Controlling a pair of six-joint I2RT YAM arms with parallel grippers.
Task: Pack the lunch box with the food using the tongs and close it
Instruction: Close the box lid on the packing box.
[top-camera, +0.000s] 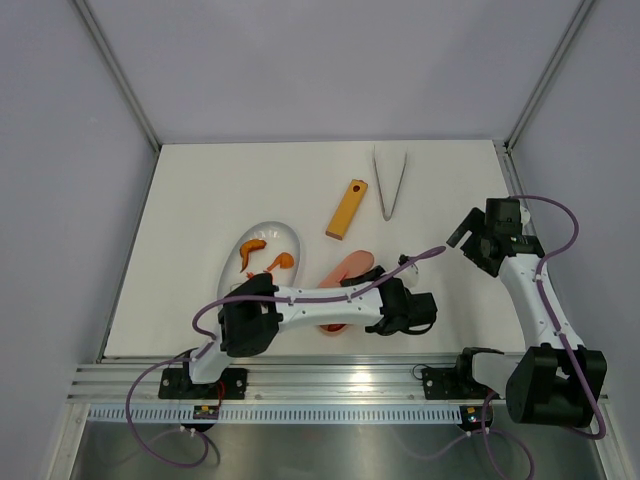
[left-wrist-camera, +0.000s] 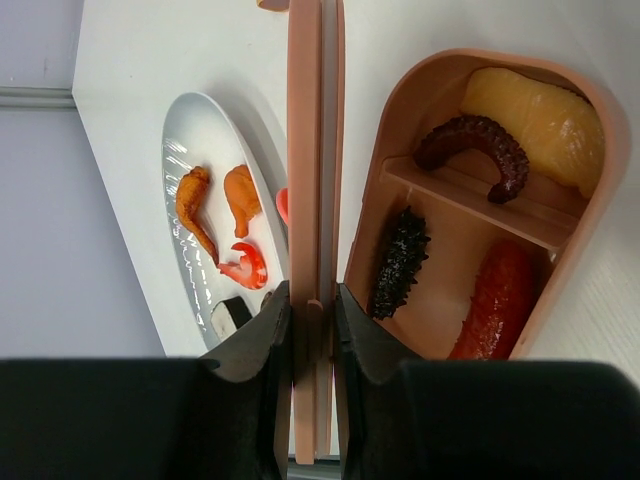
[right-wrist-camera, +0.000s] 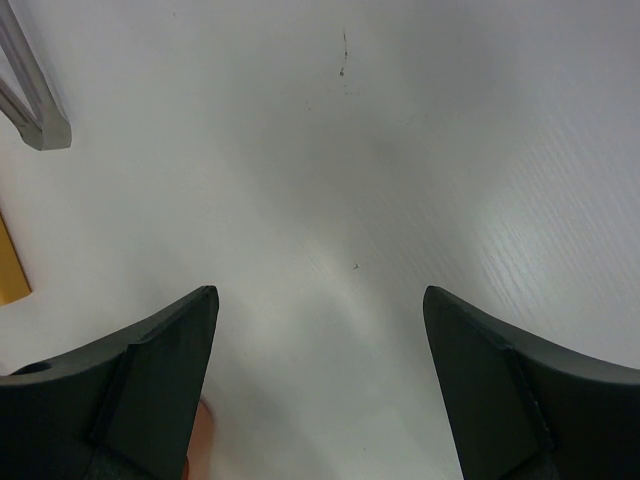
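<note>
Your left gripper (left-wrist-camera: 312, 300) clamps the lid (left-wrist-camera: 313, 120) edge-on, lunch box (left-wrist-camera: 392, 130) just beside it; right gripper (right-wrist-camera: 318, 300) gapes empty; food (left-wrist-camera: 240, 200) sits on the plate (left-wrist-camera: 190, 130); you likely park the lid, then fetch the tongs (top-camera: 387, 205).

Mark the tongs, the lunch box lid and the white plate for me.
tongs (top-camera: 387, 207): top external view, near the joined end.
lunch box lid (left-wrist-camera: 305, 150): left wrist view, on its edge.
white plate (left-wrist-camera: 205, 130): left wrist view, bare part of its surface.

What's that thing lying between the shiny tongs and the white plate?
A yellow-orange flat bar with a hole, lying on the table between the tongs and the plate, touching neither. The top view shows it.
</note>
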